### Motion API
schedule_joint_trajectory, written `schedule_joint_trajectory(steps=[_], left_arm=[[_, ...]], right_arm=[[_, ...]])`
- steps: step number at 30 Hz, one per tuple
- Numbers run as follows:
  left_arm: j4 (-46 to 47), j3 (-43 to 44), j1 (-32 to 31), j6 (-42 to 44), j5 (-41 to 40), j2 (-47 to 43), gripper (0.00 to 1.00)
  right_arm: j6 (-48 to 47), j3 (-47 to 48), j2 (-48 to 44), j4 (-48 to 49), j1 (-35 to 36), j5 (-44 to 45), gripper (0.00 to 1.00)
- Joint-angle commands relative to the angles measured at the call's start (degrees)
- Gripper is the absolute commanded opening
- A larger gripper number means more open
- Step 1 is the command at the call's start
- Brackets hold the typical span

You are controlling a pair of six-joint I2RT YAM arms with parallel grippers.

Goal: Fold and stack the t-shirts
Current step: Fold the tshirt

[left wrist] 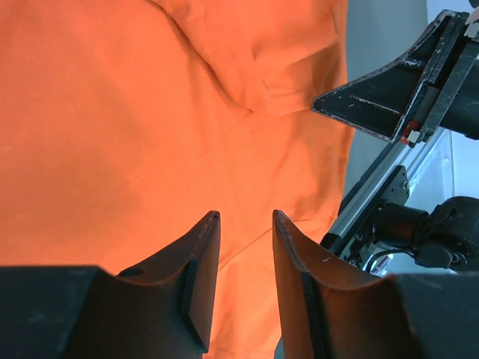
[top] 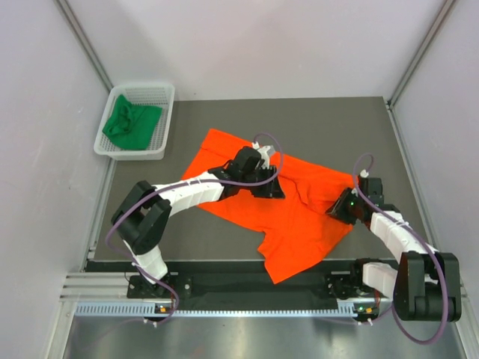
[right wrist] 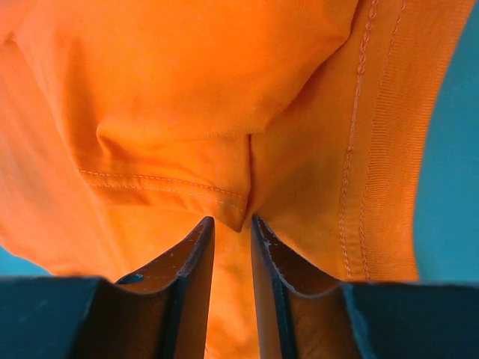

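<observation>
**A:** Where is the orange t-shirt (top: 296, 224)?

**B:** It lies spread and rumpled over the middle of the dark tabletop (top: 224, 243). One corner points to 11 o'clock and a long flap runs down toward 6 o'clock, close to the near edge.

**A:** And the green t-shirt (top: 131, 123)?

**B:** It is bunched up inside the white mesh basket (top: 127, 154), which stands at the 10 o'clock corner of the tabletop, well apart from the orange one.

**A:** What about the left hand (top: 268, 187)?

**B:** It is over the orange cloth, a little toward 12 o'clock from the shirt's middle. Its wrist camera shows the two black tips apart, with flat orange fabric in the gap and nothing caught between them.

**A:** Is it touching the cloth?

**B:** No; the tips are clear above it.

**A:** And the right hand (top: 340, 209)?

**B:** It sits at the shirt's 3 o'clock edge. In its own camera the tips stand close together, closing on a small fold of the orange shirt that dips between them. A stitched hem (right wrist: 165, 183) crosses the cloth just above the tips, and a ribbed band runs up toward 1 o'clock.
</observation>
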Motion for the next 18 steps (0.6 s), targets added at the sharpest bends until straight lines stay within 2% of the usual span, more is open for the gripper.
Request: schedule_joint_trajectory(steps=[1,15,18], left_arm=[[3.8,0.2,0.3,-0.3,1.2,-1.7,0.39],[1.0,1.7,0.4,1.4,0.2,-2.8,0.39],[1.0,2.1,0.4,1.5,0.3,-2.5,0.39]], right_arm=[[1.0,0.7,-3.0,1.6,0.7,1.7,0.26],[2.0,-0.2,1.3,5.8,0.7,1.0,0.25],[1.8,0.6,1.6,5.0,0.7,0.9,0.15]])
